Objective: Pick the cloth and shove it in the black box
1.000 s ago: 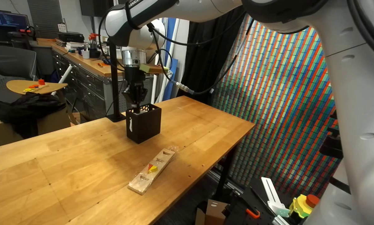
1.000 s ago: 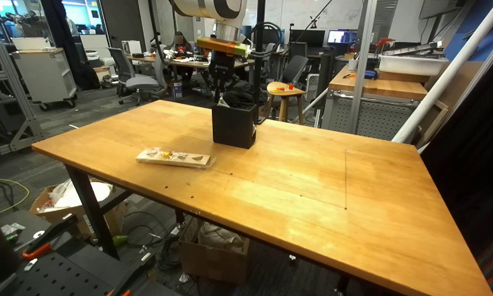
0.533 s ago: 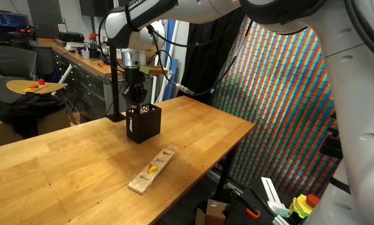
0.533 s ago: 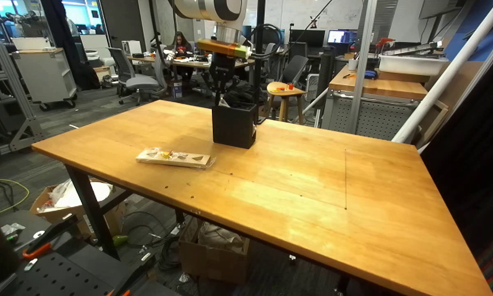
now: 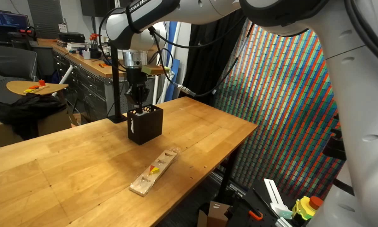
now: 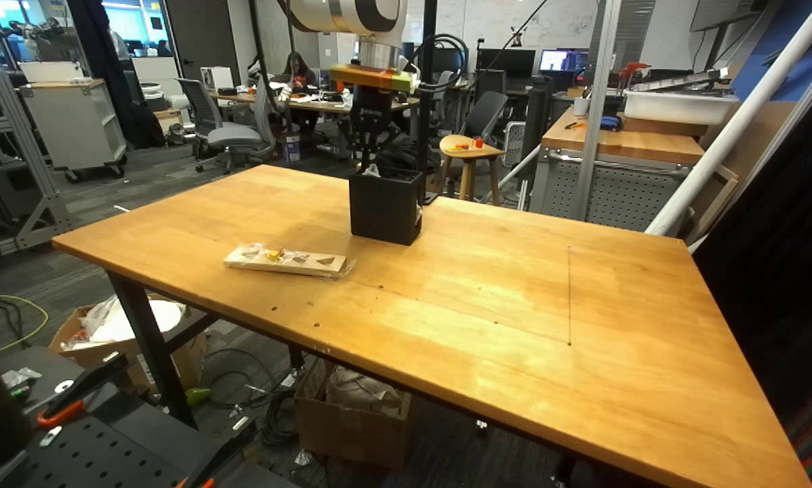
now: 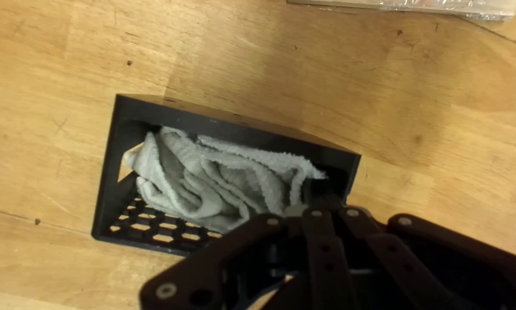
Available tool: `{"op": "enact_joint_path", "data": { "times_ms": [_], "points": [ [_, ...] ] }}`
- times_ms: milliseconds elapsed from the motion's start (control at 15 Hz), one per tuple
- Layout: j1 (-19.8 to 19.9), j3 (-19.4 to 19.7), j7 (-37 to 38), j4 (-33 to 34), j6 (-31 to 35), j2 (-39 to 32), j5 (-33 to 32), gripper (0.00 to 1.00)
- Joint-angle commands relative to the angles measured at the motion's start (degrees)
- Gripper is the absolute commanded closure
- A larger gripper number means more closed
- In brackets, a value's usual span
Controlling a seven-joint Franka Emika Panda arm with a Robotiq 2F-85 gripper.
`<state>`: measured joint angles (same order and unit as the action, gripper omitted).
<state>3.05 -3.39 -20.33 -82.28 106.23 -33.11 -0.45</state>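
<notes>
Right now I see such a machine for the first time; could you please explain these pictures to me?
This is a robot arm, ending in a pincer. Two views come from cameras outside the robot; the third, from its wrist, looks down into a black box. The box stands on a wooden table, where a plastic-wrapped wooden board also lies. A crumpled pale cloth lies mostly inside the box, and the pincer reaches down to it; whether it grips, I cannot tell.

1. Wooden counter [image 6: 514,285] with small dark holes.
2. Black box [image 6: 384,209] standing upright on it.
3. Wooden board [image 6: 287,264] in clear wrap, lying near the box.
4. Black post [image 5: 115,82] standing at one edge.
</notes>
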Motion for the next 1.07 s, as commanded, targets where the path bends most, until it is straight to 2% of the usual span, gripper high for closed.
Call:
{"op": "enact_joint_path", "data": {
  "times_ms": [0, 533, 1000],
  "points": [
    [-0.13, 0.01, -0.61, 1.51, -0.12, -1.11, -0.29, 1.0],
    [-0.49, 0.82, -1.73, 6.06, -3.48, -4.81, -5.11, 1.0],
    [0.72, 0.71, -3.59, 10.32, -3.31, -9.84, -4.6, 1.0]
  ]
}}
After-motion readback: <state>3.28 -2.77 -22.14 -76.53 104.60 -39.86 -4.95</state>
